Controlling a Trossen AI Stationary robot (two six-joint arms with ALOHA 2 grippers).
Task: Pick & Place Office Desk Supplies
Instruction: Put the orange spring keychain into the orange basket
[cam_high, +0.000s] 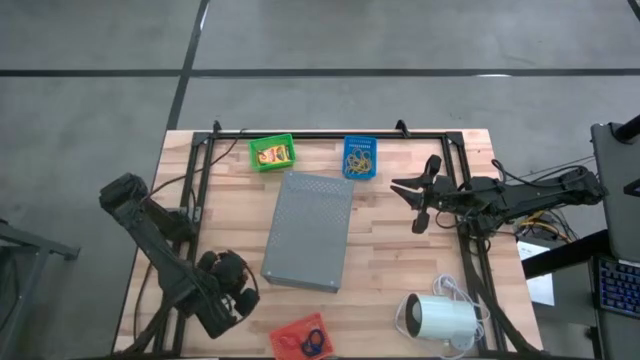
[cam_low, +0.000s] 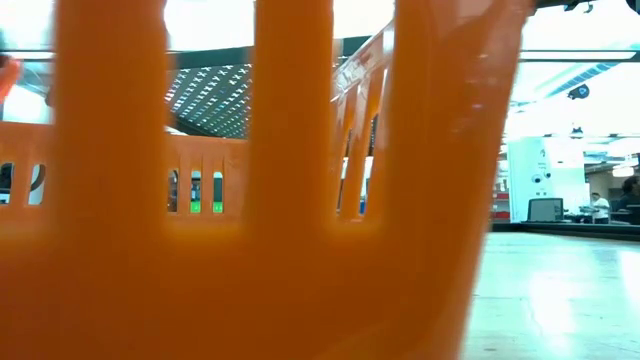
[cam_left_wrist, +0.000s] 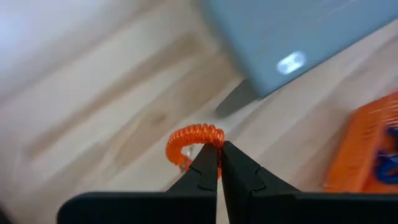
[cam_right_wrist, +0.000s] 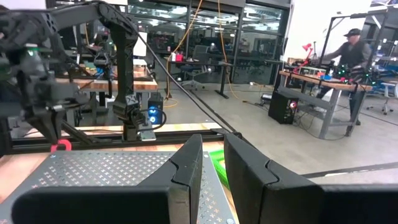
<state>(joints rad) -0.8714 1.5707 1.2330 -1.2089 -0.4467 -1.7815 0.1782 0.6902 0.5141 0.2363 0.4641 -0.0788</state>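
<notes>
High view: the left gripper (cam_high: 232, 297) hangs over the wooden table (cam_high: 385, 250) near its front edge, to the left of the grey perforated slab (cam_high: 310, 230) and the orange basket (cam_high: 303, 337), its arm reaching in from the table's left. Left wrist view shows its two fingers (cam_left_wrist: 202, 171) pressed together on a red coiled rubber ring (cam_left_wrist: 193, 140), held clear above the wood, with the slab's corner and the orange basket beyond. That basket already contains blue rings beside a red one. At the table's back edge, a green basket (cam_high: 272, 152) holds a yellow crayon box (cam_high: 272, 154) and a blue basket (cam_high: 360, 157) holds tan rubber bands (cam_high: 360, 158). The right gripper (cam_high: 425, 205) waits above the table's right side, past the slab, its fingers (cam_right_wrist: 186, 168) slightly apart and empty. A white cylinder with a cord (cam_high: 443, 320) lies at the front right corner. Low view is almost filled by the orange basket's slotted wall. A person in a hat (cam_right_wrist: 350, 50) stands at a bench in the room behind.
</notes>
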